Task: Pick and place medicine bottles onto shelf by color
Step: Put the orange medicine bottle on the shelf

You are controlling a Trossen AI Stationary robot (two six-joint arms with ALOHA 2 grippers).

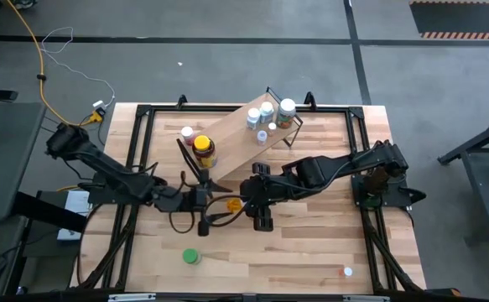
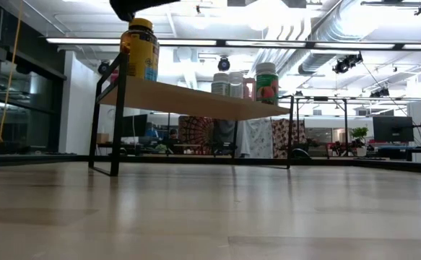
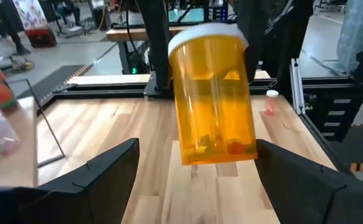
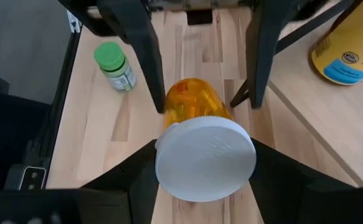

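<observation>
An orange see-through pill bottle (image 1: 234, 203) with a white cap hangs in the air between my two grippers at the table's middle. My right gripper (image 1: 247, 201) is shut on it. My left gripper (image 1: 214, 203) is open, with one finger on each side of the bottle's bottom end (image 3: 218, 146). The shelf (image 1: 244, 138) stands slanted at the far middle. It carries an amber jar with a yellow lid (image 1: 203, 149) and several white bottles (image 1: 267, 113). A green-capped bottle (image 1: 191, 257) stands on the table near the front. My right gripper pinches the bottle at its white cap end (image 4: 206, 158) between its two fingers (image 4: 137, 183). The fingers slant down from the table's right and lie along the bottle. The bottle is lifted clear of the table, with its bottom end toward my left gripper.
A small pink-capped bottle (image 1: 187, 132) stands by the shelf's left end. A tiny bottle (image 1: 347, 271) stands near the table's front right corner. Black frame rails (image 1: 143, 151) run along the table's sides. There is bare wood at the front middle.
</observation>
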